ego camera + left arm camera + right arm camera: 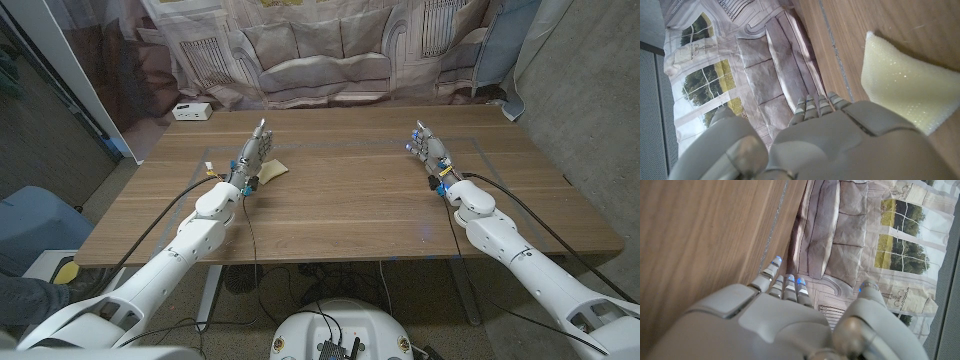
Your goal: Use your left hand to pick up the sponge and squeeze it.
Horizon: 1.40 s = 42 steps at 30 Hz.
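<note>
I'm at the approach step: my left hand (254, 152) hangs over the table with fingers straight, holding nothing, and the yellow sponge (272, 170) lies on the wood just beside it. Next I judge I must shift across, lower, then curl round it

a lab or studio: printed living-room backdrop (320, 45) hung behind a wooden table (350, 190), concrete wall (590, 90).

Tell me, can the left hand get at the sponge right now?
Probably yes: the left hand stands right beside the sponge, which lies on the table with nothing visible between them.
</note>
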Tool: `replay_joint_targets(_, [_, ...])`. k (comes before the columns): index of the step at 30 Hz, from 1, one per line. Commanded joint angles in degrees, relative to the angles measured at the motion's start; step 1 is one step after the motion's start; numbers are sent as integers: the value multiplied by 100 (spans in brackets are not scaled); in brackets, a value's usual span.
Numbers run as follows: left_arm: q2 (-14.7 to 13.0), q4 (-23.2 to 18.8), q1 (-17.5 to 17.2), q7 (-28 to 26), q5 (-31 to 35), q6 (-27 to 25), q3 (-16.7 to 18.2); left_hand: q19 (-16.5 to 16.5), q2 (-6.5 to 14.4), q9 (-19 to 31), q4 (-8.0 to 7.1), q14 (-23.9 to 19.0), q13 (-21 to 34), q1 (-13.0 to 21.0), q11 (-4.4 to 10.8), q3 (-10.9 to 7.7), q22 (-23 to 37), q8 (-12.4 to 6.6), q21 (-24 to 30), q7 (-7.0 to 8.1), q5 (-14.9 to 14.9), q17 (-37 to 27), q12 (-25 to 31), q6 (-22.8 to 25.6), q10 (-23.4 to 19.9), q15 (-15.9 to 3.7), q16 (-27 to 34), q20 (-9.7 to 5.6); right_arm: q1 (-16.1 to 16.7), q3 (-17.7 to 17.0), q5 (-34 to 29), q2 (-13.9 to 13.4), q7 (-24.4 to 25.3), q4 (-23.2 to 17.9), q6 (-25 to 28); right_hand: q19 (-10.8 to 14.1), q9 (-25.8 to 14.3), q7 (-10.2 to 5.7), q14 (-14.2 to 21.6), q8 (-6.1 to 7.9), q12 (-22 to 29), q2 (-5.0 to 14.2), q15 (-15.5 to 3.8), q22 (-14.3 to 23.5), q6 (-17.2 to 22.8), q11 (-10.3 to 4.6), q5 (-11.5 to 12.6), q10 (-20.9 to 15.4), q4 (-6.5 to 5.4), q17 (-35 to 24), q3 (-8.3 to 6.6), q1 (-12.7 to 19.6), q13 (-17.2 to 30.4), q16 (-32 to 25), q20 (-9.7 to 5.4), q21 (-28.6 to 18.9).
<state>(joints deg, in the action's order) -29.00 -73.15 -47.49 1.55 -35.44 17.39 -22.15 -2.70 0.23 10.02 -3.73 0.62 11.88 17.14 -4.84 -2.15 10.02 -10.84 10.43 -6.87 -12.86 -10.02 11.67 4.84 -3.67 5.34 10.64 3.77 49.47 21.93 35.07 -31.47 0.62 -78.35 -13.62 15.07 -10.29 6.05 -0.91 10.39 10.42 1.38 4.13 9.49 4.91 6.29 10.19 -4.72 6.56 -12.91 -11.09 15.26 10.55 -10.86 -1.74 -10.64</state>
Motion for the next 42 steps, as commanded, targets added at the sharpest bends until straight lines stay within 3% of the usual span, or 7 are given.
replay_joint_targets(1, [-7, -27, -105, -243, 310, 412, 16, 117, 19, 22, 27, -201, -1, 142, -10, -17, 18, -62, 107, -10, -3, -23, 98, 159, -189, -10, 87, 67, 266, -11, -171, -231, 302, -552, 218, 41, -19, 68, 11, 38, 38, -2, 64, 30, 16, 65, 28, -5, -4, -4, -30, 39, 7, -53, 13, -42])
replay_joint_targets(14, [-205, -313, -247, -491, 663, 611, 76, 585, 42, 28, 177, -558, -28, 364, -41, -66, 18, -112, 232, -14, 53, -20, 182, 440, -479, -17, 132, 21, 325, -76, -96, -287, 68, -568, -16, 77, -18, 12, 68, 67, 70, 9, 36, 31, 87, 35, 28, -80, 2, 14, -21, 37, 5, -80, 38, -54])
replay_joint_targets(17, [-92, 5, -160, -315, 611, 844, 58, 912, 47, 33, 253, -880, -32, 461, -36, -82, 23, -139, 305, -8, 92, -23, 242, 652, -706, -40, 182, 47, 285, -88, -75, -271, -2, -501, -82, 101, -18, -16, 84, 69, 81, 15, 15, 31, 96, 22, 29, -111, 6, 19, -22, 41, 5, -86, 30, -62])
replay_joint_targets(25, [-33, 386, 45, -188, 748, 1191, 30, 1096, 39, 38, 347, -1103, -32, 584, 27, -105, 23, -177, 314, 13, 123, -23, 301, 900, -945, -114, 189, 60, 72, -78, 225, -148, -460, -151, -114, 126, -18, -28, 133, 95, 98, 29, 10, 31, 175, 39, 29, -164, 13, 29, -23, 51, 6, -104, 28, -67])
replay_joint_targets(33, [20, 698, 156, 433, 268, 1453, 142, 1355, 82, 43, 499, -1363, -31, 817, 44, -189, 21, -211, 339, 35, 158, -20, 358, 1172, -1214, -164, 195, 109, -17, -122, 416, -136, -775, 24, -172, 127, -18, -23, 146, 108, 129, 60, 8, 32, 232, 51, 30, -262, 25, 39, -38, 79, 9, -106, 27, -63])
replay_joint_targets(36, [-50, 660, 143, 487, 266, 1450, 160, 1375, 109, 44, 545, -1400, -31, 898, 47, -226, 19, -213, 328, 58, 165, -20, 360, 1216, -1250, -176, 188, 145, 1, -152, 483, -189, -865, 34, -143, 129, -19, -24, 151, 110, 135, 64, 9, 32, 242, 55, 30, -280, 27, 40, -40, 82, 9, -107, 27, -63])
replay_joint_targets(42, [-230, 322, -3, 56, 558, 1293, 198, 1387, 151, 46, 651, -1475, -31, 1071, 98, -301, 18, -229, 297, 77, 184, -17, 363, 1342, -1324, -226, 175, 142, 16, -173, 485, -284, -934, 42, -116, 136, -19, -13, 172, 120, 137, 80, 17, 32, 283, 66, 29, -298, 33, 44, -47, 96, 11, -114, 28, -64])
